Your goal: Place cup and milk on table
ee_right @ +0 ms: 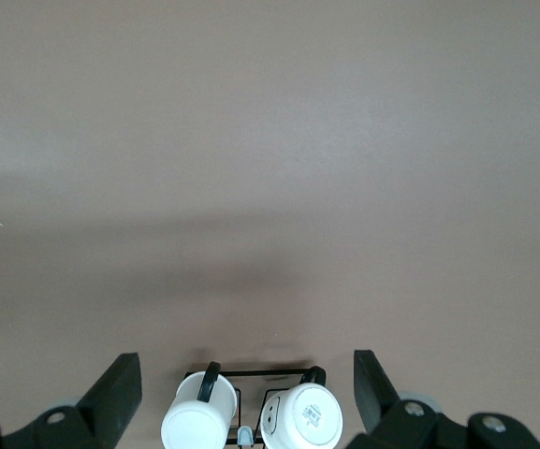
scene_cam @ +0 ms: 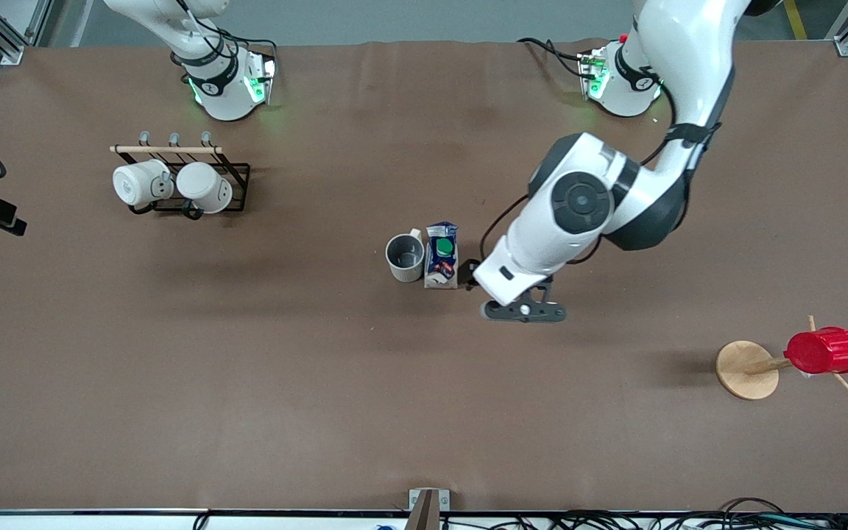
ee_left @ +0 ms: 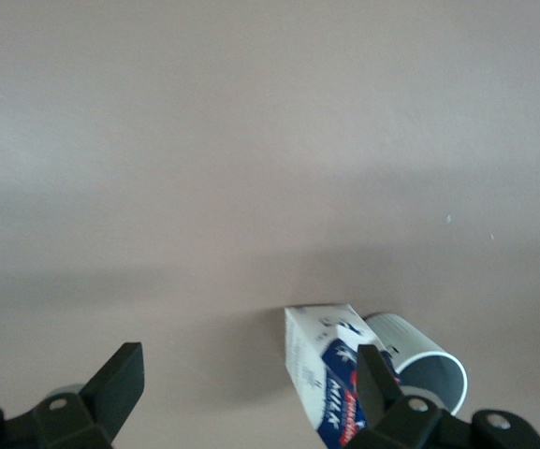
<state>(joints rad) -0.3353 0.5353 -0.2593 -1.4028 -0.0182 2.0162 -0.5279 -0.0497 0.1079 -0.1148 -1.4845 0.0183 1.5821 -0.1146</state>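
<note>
The cup (scene_cam: 405,258) stands upright near the middle of the table (scene_cam: 247,383), its grey inside showing. The milk (scene_cam: 442,254) stands right beside it, toward the left arm's end, green cap up. My left gripper (scene_cam: 499,284) hangs well above the table, to the side of the milk away from the cup, and holds nothing. In the left wrist view it (ee_left: 247,374) is open, with the milk (ee_left: 321,374) and the cup (ee_left: 419,360) just past one fingertip. My right gripper (ee_right: 243,383) is open and empty, high over the mug rack, and at the left edge of the front view.
A black wire rack (scene_cam: 236,171) with a wooden bar holds two white mugs (scene_cam: 174,184) toward the right arm's end; they also show in the right wrist view (ee_right: 251,421). A wooden mug tree (scene_cam: 746,369) holds a red ribbed cup (scene_cam: 824,350) toward the left arm's end.
</note>
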